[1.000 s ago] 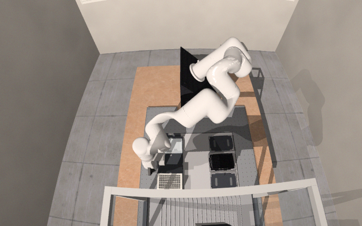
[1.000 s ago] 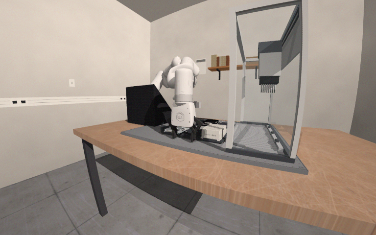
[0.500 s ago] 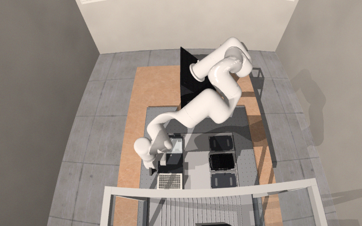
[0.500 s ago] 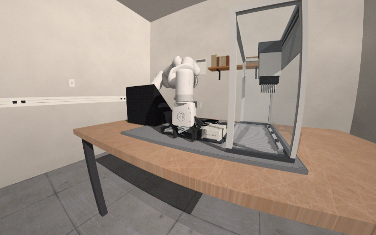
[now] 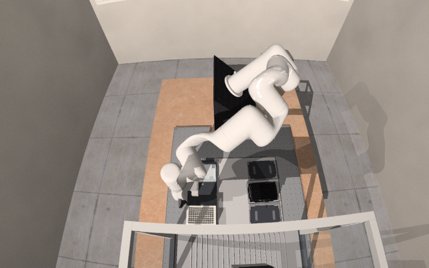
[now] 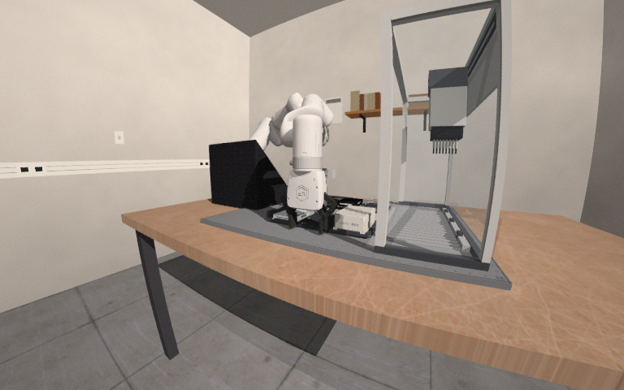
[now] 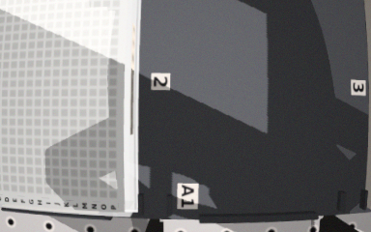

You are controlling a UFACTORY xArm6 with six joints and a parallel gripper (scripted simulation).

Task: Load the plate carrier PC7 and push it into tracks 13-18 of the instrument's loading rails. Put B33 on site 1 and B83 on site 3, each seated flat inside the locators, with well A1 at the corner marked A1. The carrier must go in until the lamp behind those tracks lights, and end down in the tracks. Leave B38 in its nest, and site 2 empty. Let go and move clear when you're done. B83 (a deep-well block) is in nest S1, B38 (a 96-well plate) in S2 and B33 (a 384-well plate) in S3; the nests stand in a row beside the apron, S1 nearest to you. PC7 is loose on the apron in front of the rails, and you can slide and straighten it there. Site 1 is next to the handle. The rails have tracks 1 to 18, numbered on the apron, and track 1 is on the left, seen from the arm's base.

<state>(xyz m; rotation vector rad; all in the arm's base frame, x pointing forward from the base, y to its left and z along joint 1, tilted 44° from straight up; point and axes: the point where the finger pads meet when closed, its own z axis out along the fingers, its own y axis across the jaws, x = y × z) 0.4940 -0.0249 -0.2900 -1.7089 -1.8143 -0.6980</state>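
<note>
Pale plate beside dark site labelled 2.

Open above site 2, between white plate and deep-well block. Bounded railward by instrument frame. Passable over apron, between carrier and nests.
</note>
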